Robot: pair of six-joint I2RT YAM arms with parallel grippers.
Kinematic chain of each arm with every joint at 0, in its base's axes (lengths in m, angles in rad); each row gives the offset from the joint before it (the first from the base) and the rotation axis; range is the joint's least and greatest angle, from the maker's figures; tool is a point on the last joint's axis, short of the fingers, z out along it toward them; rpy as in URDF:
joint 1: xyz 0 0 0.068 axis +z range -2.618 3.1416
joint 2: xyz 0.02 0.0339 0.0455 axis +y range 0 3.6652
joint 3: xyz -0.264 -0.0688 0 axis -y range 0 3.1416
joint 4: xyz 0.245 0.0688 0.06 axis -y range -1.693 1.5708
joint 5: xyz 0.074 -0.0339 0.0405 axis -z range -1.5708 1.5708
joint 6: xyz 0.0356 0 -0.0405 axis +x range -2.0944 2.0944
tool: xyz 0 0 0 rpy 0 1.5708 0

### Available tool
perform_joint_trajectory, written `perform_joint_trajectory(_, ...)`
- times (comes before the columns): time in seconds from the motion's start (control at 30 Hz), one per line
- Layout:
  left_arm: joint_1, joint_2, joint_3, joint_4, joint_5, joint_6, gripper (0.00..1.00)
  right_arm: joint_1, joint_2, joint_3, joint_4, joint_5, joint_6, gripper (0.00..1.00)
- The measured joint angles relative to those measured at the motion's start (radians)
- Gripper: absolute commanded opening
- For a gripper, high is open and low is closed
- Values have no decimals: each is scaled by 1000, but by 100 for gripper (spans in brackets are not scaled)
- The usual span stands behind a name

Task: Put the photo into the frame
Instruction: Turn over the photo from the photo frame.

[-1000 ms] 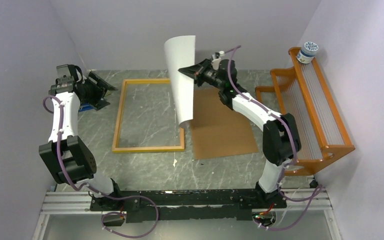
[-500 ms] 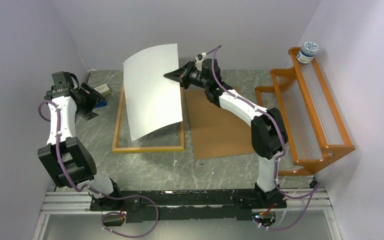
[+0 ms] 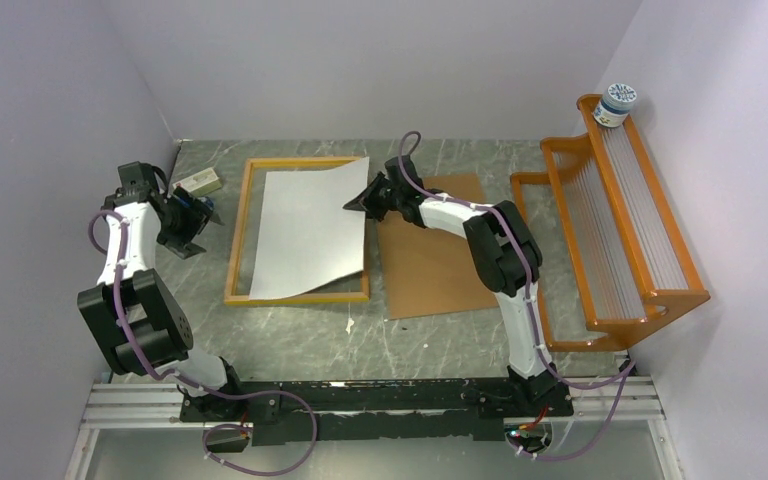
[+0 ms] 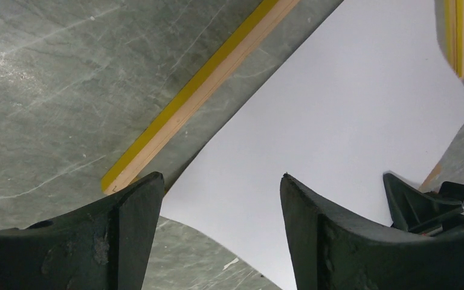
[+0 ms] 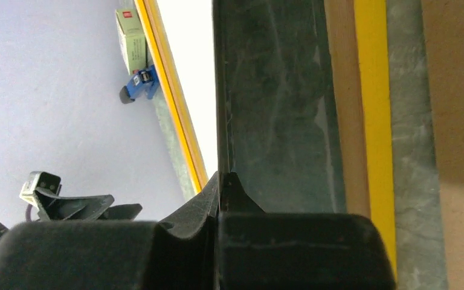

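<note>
My right tool (image 3: 358,202) clamps the photo (image 3: 305,230) at its three-o'clock edge, white side up over the frame (image 3: 238,240); my left tool (image 4: 220,181) gapes empty.

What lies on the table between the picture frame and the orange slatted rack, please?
A brown hardboard panel lies flat between the frame and the rack, the right arm reaching over it, as the top external view shows.
</note>
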Motion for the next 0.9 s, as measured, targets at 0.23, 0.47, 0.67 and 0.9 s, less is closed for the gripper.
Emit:
perform_joint_trajectory(0.23,0,0,-27,8,0,14,75,-1,2,0,6,61,-79,0)
perform_joint_trajectory(0.47,0,0,-34,8,1,26,75,6,43,35,58,74,-131,0)
perform_joint_trajectory(0.67,0,0,-47,17,5,32,75,23,102,80,66,58,-145,3)
perform_joint_trajectory(0.9,0,0,-66,23,14,34,75,45,139,133,65,59,-149,10)
